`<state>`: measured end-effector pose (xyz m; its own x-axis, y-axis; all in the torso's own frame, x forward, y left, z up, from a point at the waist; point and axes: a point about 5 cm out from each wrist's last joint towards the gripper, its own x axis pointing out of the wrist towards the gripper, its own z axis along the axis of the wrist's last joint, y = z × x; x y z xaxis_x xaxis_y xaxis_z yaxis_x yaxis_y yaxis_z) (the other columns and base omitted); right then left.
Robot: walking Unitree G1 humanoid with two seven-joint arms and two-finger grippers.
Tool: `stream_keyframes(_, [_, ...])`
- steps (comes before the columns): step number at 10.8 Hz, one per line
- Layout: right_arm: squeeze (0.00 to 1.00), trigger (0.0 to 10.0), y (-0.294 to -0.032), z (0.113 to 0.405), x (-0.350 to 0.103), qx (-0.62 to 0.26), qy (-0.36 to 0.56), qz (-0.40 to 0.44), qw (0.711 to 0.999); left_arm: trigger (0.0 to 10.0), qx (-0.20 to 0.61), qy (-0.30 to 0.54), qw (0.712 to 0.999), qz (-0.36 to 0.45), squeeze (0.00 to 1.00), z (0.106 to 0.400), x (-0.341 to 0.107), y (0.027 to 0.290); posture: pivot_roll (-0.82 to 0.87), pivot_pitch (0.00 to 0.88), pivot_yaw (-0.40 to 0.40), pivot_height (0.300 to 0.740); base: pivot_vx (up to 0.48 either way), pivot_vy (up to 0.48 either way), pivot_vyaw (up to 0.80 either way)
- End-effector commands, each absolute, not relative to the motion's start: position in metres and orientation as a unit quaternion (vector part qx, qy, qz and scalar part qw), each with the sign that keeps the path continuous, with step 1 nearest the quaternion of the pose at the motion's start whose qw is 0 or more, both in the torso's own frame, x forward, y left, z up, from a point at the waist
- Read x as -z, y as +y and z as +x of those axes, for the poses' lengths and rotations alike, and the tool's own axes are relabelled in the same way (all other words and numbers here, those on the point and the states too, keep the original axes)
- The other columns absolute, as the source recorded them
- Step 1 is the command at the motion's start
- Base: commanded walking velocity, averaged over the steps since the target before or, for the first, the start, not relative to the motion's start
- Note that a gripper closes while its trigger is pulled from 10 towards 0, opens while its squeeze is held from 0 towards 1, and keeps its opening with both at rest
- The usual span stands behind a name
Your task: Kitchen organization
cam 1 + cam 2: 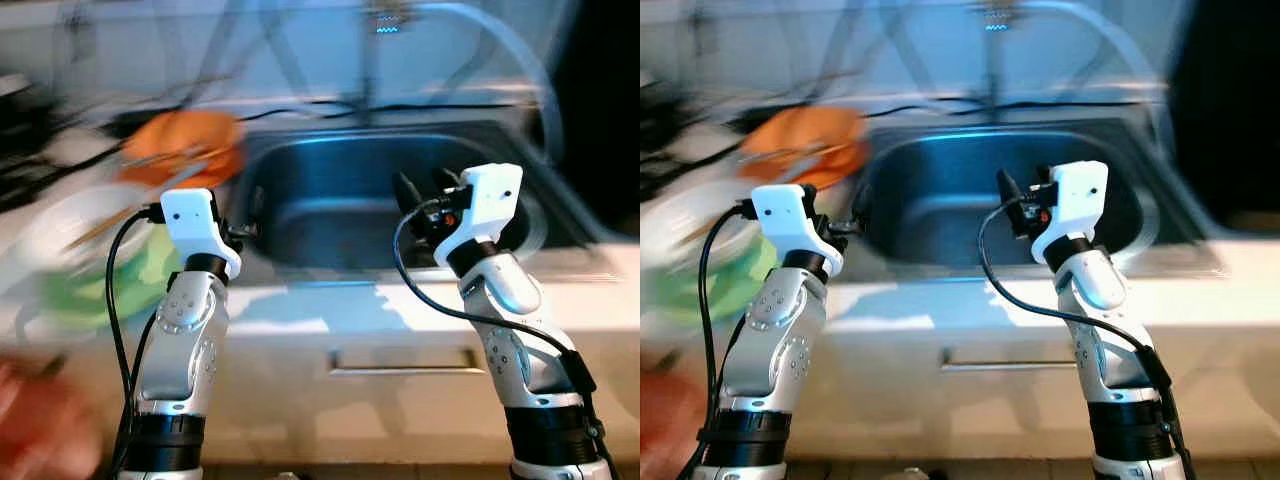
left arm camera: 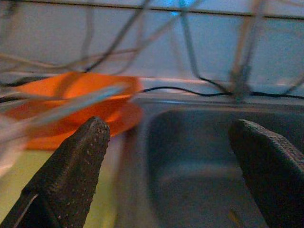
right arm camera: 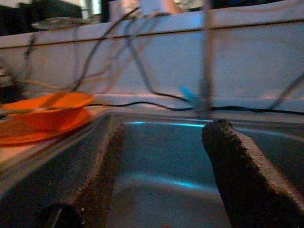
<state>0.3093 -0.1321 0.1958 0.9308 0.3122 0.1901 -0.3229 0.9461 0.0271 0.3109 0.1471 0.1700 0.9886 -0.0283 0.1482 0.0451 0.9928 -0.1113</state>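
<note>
A steel sink (image 1: 340, 200) lies ahead in the white counter, its basin bare as far as the blur lets me see. Orange dishes (image 1: 185, 145) are stacked on the counter just left of the sink, with a pale utensil lying across them (image 2: 71, 107). My left gripper (image 1: 245, 230) is raised at the sink's left rim, open and holding nothing, its fingers (image 2: 76, 166) spread wide. My right gripper (image 1: 415, 205) hovers over the basin's right half, also open and holding nothing, with its fingers (image 3: 237, 161) apart.
The head views are smeared by motion. A white plate (image 1: 70, 225) and a green item (image 1: 110, 280) sit on the counter at left. A red blur (image 1: 40, 420) fills the lower left corner. A black cable (image 1: 420, 105) runs behind the sink, below the faucet (image 1: 385, 20).
</note>
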Motion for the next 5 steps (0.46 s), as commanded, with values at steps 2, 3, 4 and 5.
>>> stream_keyframes(2, [0.00, 10.0, -0.1293, 0.3086, -0.1991, -0.163, -0.102, 0.027, 0.981, 10.0, 0.005, -0.078, 0.995, -0.055, 0.00, 0.3118, -0.1732, 0.1520, 0.03, 0.045, 0.093, 0.740, 0.000, 0.000, 0.80])
stream_keyframes(3, [0.00, 10.0, -0.1295, 0.3086, -0.1991, -0.163, -0.102, 0.027, 0.981, 10.0, 0.004, -0.076, 0.996, -0.052, 0.00, 0.3123, -0.1732, 0.1525, 0.03, 0.043, 0.093, 0.740, 0.000, 0.000, 0.79])
stream_keyframes(4, [0.00, 10.0, -0.1299, 0.3089, -0.1994, -0.162, -0.103, 0.027, 0.981, 10.0, -0.002, -0.073, 0.996, -0.051, 0.00, 0.3134, -0.1728, 0.1545, 0.03, 0.042, 0.093, 0.740, 0.000, 0.000, 0.77])
stream_keyframes(5, [0.00, 10.0, -0.1301, 0.3094, -0.1999, -0.162, -0.103, 0.027, 0.981, 10.0, -0.006, -0.073, 0.996, -0.057, 0.00, 0.3147, -0.1737, 0.1564, 0.03, 0.040, 0.092, 0.740, 0.000, 0.000, 0.74])
